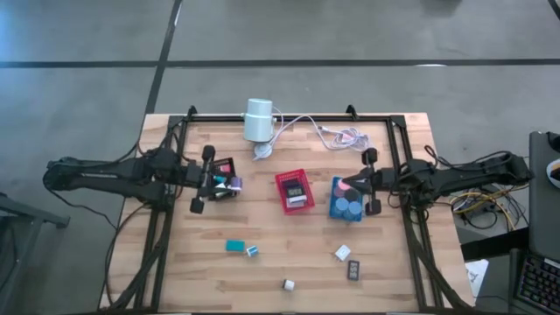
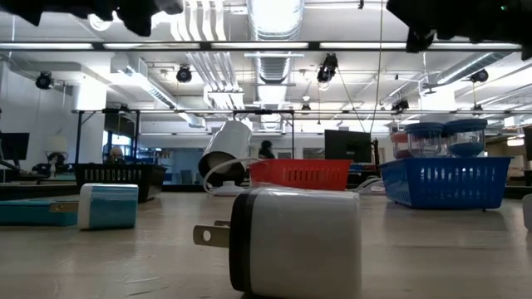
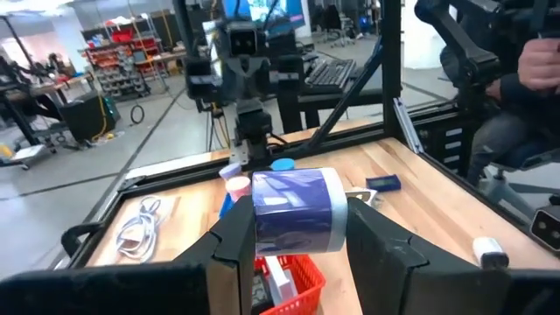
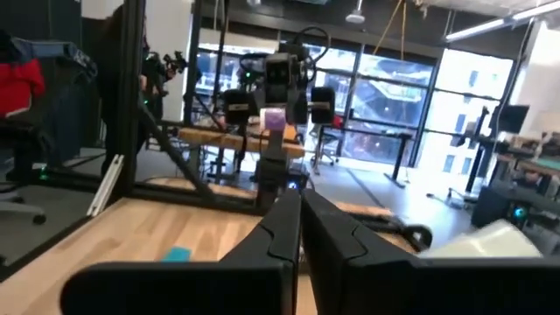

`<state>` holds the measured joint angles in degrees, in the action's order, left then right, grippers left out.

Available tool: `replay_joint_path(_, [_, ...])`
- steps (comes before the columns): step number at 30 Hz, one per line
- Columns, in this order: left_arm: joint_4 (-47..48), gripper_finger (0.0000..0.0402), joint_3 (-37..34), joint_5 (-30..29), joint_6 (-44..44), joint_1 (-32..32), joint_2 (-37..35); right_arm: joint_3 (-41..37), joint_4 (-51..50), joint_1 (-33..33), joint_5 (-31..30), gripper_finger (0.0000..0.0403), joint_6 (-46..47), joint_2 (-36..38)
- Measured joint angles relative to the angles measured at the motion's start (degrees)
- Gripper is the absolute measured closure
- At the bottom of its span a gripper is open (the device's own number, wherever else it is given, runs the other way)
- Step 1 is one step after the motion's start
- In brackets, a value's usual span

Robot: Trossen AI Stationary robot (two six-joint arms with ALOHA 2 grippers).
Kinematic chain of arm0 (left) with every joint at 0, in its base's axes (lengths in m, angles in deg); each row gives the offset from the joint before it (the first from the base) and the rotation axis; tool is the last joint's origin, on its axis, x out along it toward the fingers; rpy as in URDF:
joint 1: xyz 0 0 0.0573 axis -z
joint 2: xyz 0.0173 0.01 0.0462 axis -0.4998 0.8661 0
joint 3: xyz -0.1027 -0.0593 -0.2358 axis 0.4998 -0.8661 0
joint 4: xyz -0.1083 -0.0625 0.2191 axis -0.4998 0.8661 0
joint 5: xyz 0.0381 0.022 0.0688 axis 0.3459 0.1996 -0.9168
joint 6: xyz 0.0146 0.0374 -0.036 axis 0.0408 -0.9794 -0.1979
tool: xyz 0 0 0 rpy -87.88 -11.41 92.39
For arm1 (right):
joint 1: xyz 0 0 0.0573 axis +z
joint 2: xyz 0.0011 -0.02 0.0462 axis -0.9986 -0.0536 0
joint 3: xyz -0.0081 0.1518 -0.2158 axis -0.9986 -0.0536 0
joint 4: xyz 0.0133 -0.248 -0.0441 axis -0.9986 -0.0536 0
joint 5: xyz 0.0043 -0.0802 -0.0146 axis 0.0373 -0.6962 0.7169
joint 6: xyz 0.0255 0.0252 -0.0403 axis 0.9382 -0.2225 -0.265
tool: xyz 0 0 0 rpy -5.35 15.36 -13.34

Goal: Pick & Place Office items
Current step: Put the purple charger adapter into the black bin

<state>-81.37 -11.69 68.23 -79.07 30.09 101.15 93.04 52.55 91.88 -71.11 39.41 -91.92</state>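
White plug block closest in low view, left hand gripping purple and white block, right hand closed empty.

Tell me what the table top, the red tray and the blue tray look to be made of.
Table top: pale wood planks with visible grain and seams, matte. Red tray: probably moulded plastic, since its wall is a slotted lattice with an even, saturated colour. Blue tray: likely the same plastic, with an open grid wall and a slight sheen.
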Motion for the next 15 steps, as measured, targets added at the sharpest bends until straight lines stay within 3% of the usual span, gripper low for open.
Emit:
replay_joint_path(8, [-8.8, 0.0276, -9.8, -0.2, 0.4, -2.3, -5.3, -4.0, 0.4, -0.2, -6.5, 0.0394, 0.7, 4.7])
replay_joint_path(15, [-18.6, 0.0276, -20.0, -0.4, 2.7, -2.8, -7.9, -5.1, -0.3, -0.2, -6.8, 0.0394, 0.8, 5.0])
